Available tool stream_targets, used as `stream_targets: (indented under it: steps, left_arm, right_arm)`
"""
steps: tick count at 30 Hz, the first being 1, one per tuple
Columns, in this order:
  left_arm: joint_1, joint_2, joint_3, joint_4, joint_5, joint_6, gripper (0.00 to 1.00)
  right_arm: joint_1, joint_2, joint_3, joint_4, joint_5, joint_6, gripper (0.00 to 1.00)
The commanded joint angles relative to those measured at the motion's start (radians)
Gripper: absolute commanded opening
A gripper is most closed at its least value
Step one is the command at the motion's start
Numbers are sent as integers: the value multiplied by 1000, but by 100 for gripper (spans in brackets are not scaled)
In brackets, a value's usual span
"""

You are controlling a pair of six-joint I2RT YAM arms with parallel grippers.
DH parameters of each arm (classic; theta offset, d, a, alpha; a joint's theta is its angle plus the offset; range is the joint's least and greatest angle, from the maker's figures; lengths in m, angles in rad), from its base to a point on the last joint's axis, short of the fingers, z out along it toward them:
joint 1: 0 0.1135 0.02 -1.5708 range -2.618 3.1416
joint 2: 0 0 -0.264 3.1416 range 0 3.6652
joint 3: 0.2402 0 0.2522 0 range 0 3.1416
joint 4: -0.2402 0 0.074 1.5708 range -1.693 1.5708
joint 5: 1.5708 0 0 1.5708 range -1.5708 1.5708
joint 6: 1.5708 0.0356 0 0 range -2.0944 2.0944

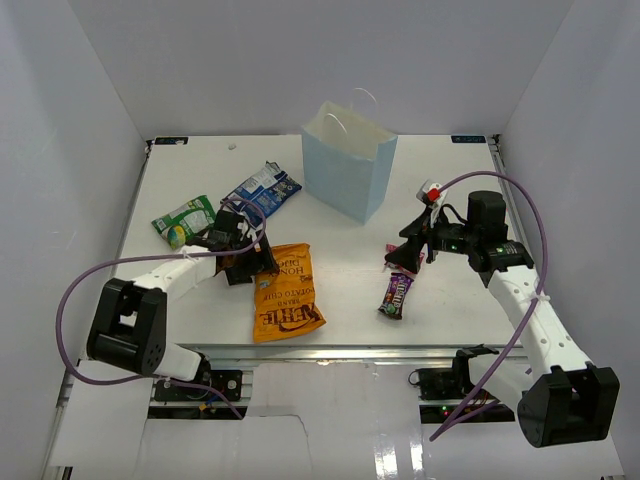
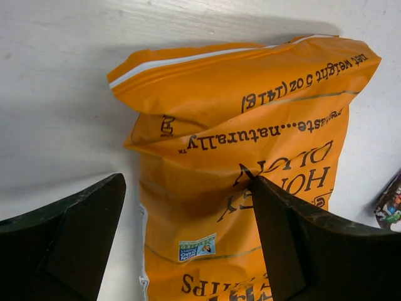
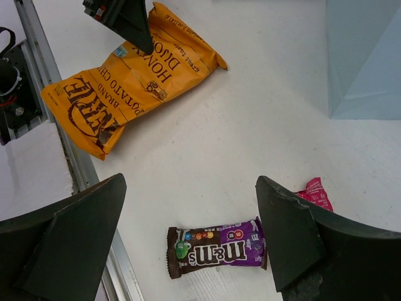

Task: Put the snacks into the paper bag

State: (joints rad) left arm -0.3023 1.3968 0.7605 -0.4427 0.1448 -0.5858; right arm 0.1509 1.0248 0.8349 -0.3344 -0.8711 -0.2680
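Observation:
The light blue paper bag (image 1: 350, 170) stands upright at the back centre; its corner shows in the right wrist view (image 3: 363, 56). The orange chip bag (image 1: 287, 292) lies flat at the front. My left gripper (image 1: 262, 262) is open, low over the bag's top left edge (image 2: 250, 125), one finger on the table and one over the bag. My right gripper (image 1: 405, 255) is open and empty above the dark brown candy pack (image 3: 216, 251), with the pink packet (image 3: 315, 193) beside its right finger. The blue chip bag (image 1: 262, 190) and green packet (image 1: 185, 220) lie back left.
White walls close the table on three sides. A metal rail (image 1: 340, 352) runs along the near edge, close to the orange bag's lower end and the candy pack (image 1: 398, 294). Purple cables loop off both arms.

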Motion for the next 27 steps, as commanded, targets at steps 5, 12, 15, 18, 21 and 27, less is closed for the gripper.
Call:
stream_targets:
  steps: [5, 12, 15, 18, 21, 27]
  left_arm:
    - [-8, 22, -41, 97, 110, 11, 91]
    - [-8, -2, -62, 122, 121, -23, 65]
    - [-8, -16, -67, 142, 140, -29, 51]
    - [-9, -39, -66, 157, 191, -35, 38]
    - [-9, -108, -73, 205, 272, -37, 27]
    - [-15, -266, -67, 380, 436, -75, 19]
  right_arm:
    - [-4, 3, -14, 35, -45, -16, 90]
    - [-4, 17, -20, 29, -83, -30, 90]
    - [-4, 24, -31, 17, -155, -57, 90]
    - [-4, 38, -40, 15, -193, -56, 89]
    - [-4, 57, -43, 31, -161, -5, 89]
    - [36, 136, -25, 107, -92, 210, 89]
